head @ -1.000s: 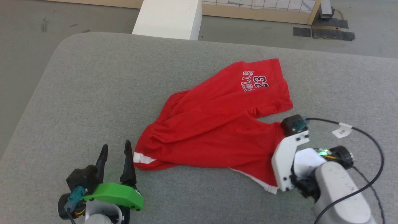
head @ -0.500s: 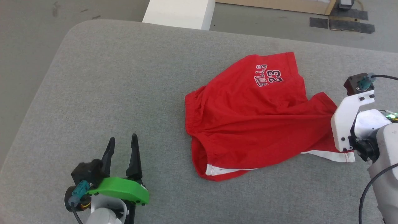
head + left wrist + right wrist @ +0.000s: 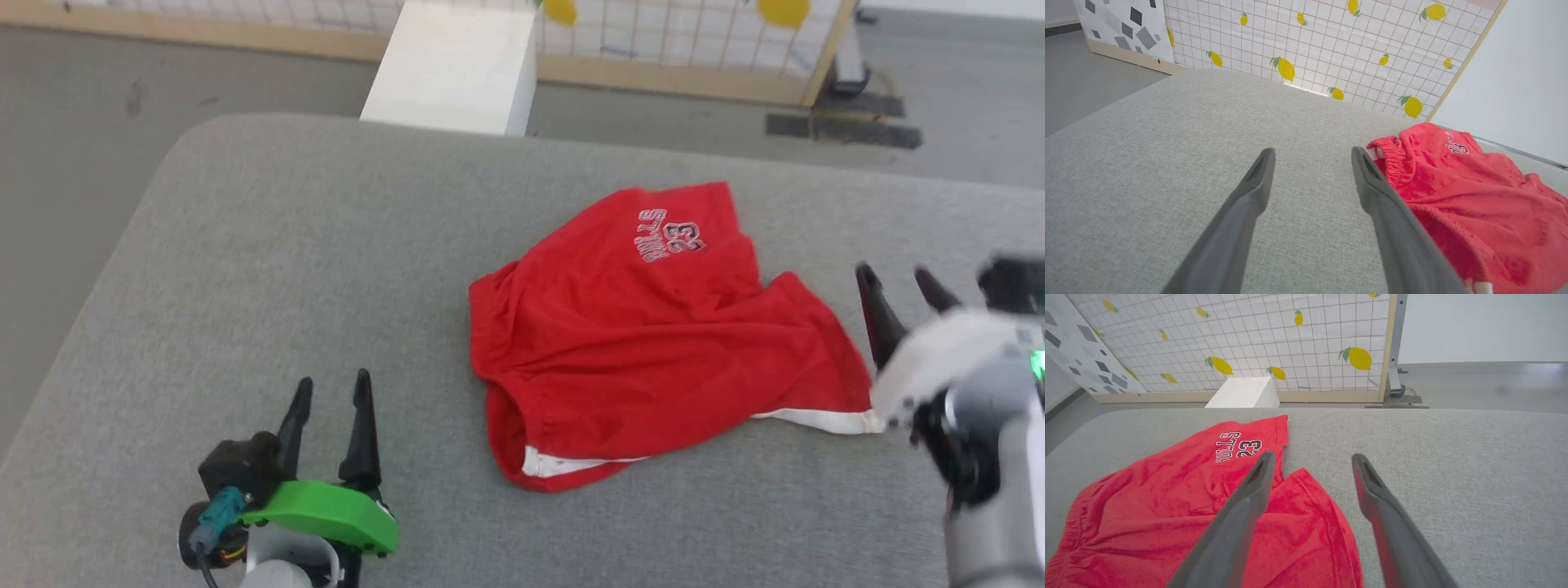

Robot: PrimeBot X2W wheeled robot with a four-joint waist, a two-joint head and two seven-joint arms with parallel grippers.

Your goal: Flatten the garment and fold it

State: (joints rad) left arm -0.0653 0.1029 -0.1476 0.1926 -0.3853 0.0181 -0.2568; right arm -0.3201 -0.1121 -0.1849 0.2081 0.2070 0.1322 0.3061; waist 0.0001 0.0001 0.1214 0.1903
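Grey padded surface [image 3: 245, 245] carried the garment [image 3: 653, 351] toward three o'clock. Right gripper [image 3: 891, 273], clamped on its hem earlier, had let go, jaws spread beside its three o'clock edge. Left gripper [image 3: 333, 380] sat at seven, jaws apart. It lay rumpled, red, white-striped, "23" at twelve.

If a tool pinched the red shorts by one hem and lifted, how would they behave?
Probably floppy: the red shorts lie in soft creases on the grey cushion. Likely light, since the thin cloth drapes flat. Pushed, they would probably bunch, as at the gathered waistband.
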